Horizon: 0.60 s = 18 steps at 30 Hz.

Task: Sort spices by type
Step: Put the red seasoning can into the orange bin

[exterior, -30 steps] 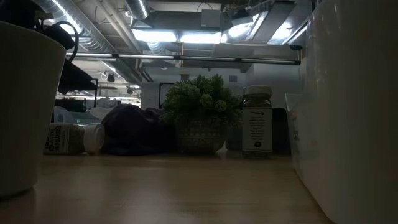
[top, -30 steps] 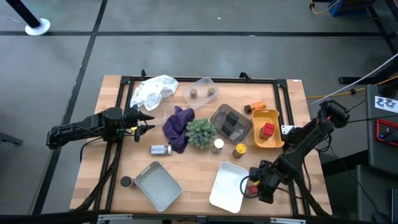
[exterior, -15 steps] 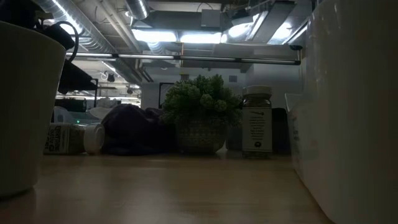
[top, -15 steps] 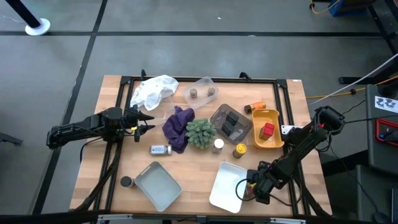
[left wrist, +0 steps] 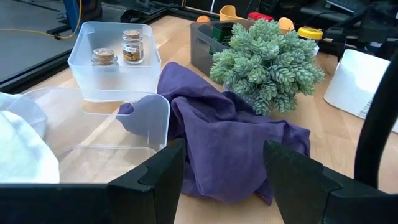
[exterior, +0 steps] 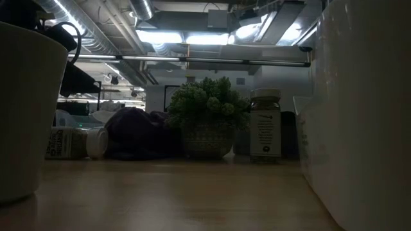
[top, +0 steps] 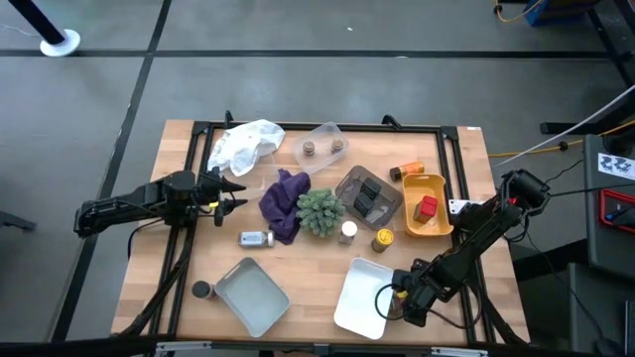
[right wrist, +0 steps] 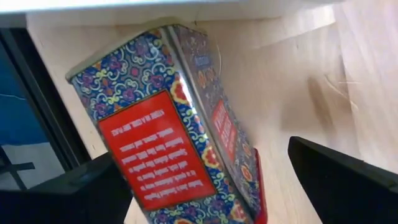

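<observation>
Sorting looks about half done, in my judgement. Two small brown-capped glass jars stand together in the clear plastic tub at the far side. Dark tins fill the grey square bin in the middle, and a red tin lies in the yellow tray to the right.

Several spices are not yet placed: an orange-capped jar on the wood just beyond the yellow tray, a white-capped jar and a yellow-lidded jar near the spiky green plant, a white-labelled jar lying on its side beside the purple cloth, and a dark-capped jar at the near left. The grey tray and the white tray near the front look empty.

My right gripper is at the near right, by the white tray. Its fingers stand wide on both sides of a patterned tin with red labels; I cannot tell if they touch it. My left gripper waits at the left, half open and empty.
</observation>
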Motion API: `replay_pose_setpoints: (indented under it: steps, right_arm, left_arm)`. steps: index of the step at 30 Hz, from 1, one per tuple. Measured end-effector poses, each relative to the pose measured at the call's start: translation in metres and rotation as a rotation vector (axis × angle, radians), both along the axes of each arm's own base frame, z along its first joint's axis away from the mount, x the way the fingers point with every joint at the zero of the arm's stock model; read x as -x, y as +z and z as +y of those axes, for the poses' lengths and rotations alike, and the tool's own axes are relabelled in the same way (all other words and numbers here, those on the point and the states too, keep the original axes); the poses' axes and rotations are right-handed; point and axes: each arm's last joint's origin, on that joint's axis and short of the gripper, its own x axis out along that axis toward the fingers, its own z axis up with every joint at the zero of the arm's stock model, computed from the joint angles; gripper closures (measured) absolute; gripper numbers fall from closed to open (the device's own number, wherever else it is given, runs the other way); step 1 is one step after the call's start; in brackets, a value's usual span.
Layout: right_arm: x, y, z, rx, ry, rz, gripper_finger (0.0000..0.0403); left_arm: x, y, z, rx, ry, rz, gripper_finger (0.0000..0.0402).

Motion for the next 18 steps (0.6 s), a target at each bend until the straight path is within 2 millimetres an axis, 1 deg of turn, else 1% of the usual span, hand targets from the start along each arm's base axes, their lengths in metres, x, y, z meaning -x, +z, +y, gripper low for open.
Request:
replay_pose_setpoints:
  steps: [3, 6, 14, 15, 18]
  right_arm:
    - [0.0002, 0.0, 0.0001, -0.005, 0.003, 0.006, 0.0025]
    - [0.0002, 0.0, 0.0002, -0.006, 0.003, 0.006, 0.0059]
    - [-0.0002, 0.0001, -0.0002, -0.005, 0.002, 0.004, 0.0188]
    - [-0.0001, 0.0001, -0.0002, -0.005, 0.003, 0.004, 0.0196]
    - [-0.0002, 0.0001, -0.0001, -0.005, 0.004, 0.004, 0.0197]
  left_arm:
    - [0.0, 0.0, 0.0, 0.004, 0.002, -0.001, 0.0202]
    - [0.0, 0.0, 0.0, 0.0, -0.001, 0.0, 0.0202]
    - [0.0, 0.0, 0.0, 0.0, 0.0, 0.0, 0.0202]
    - [0.0, 0.0, 0.0, 0.002, 0.0, 0.0, 0.0202]
    - [0.0, 0.0, 0.0, 0.003, 0.001, -0.001, 0.0202]
